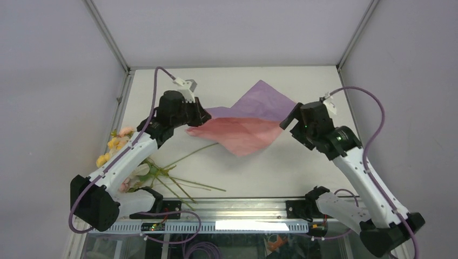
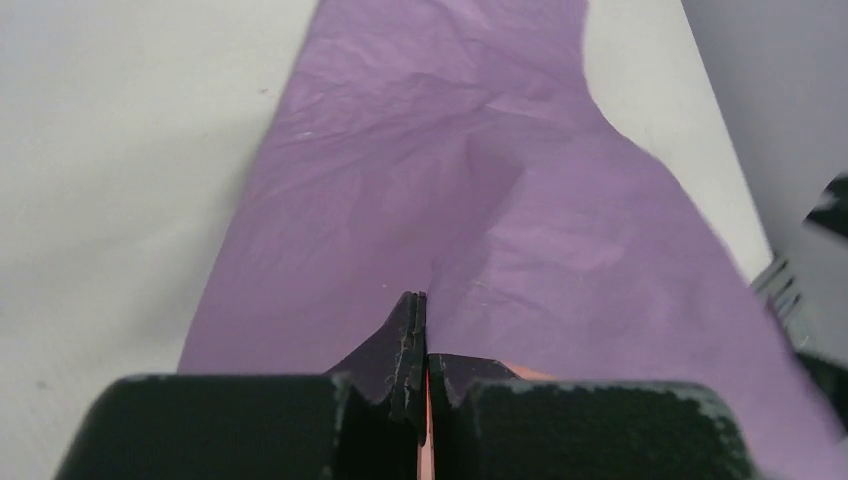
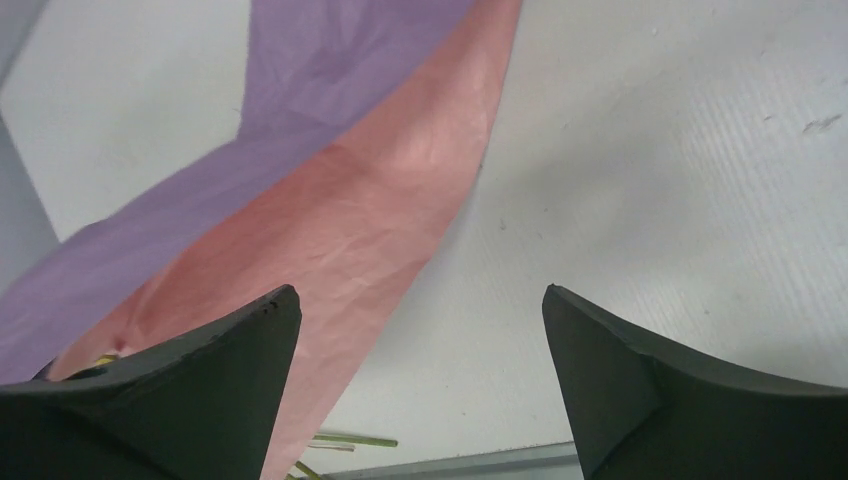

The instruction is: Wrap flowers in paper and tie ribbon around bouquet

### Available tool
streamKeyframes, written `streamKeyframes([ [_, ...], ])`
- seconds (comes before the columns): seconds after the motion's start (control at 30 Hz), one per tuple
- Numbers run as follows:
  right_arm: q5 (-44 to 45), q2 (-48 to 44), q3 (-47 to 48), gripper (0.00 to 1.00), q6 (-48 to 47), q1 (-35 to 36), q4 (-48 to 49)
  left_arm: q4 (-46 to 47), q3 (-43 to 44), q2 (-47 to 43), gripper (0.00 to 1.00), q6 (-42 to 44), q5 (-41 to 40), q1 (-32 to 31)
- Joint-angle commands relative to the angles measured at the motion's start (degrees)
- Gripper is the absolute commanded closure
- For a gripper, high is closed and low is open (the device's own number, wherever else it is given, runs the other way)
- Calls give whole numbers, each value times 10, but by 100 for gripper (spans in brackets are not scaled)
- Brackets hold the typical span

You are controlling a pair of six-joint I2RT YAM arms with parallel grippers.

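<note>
The paper (image 1: 248, 116) is folded and partly lifted off the middle of the table, its lilac side up at the back and its pink side (image 3: 340, 225) turned up at the front. My left gripper (image 1: 201, 115) is shut on the paper's left corner; in the left wrist view the lilac sheet (image 2: 470, 200) runs away from the pinched jaws. To the right of the paper's right edge my right gripper (image 1: 289, 120) stands open and holds nothing. The flowers (image 1: 120, 147) lie at the left under my left arm, with their stems (image 1: 189, 183) pointing right. The ribbon is out of view.
A metal rail (image 1: 232, 205) runs along the table's near edge between the arm bases. Grey walls close in the left, back and right sides. A purple cable (image 1: 378, 124) loops above my right arm.
</note>
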Motion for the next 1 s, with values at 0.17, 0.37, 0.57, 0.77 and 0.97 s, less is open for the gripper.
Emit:
streamKeyframes([
  [0.17,-155,68,-126,6,26,-68,150,-15,-88,-19,100,-292,-38,138],
  [0.37,-187,141,-182,6,20,-86,254,-20,-142,-39,100,-341,-11,206],
  [0.57,-226,238,-176,17,-8,-91,356,-19,-114,-51,100,-361,41,205],
  [0.77,-306,296,-120,19,21,-96,416,-18,-101,-62,100,-350,61,202],
  [0.97,-288,346,-97,18,146,-90,454,-17,-102,-66,100,-340,64,198],
])
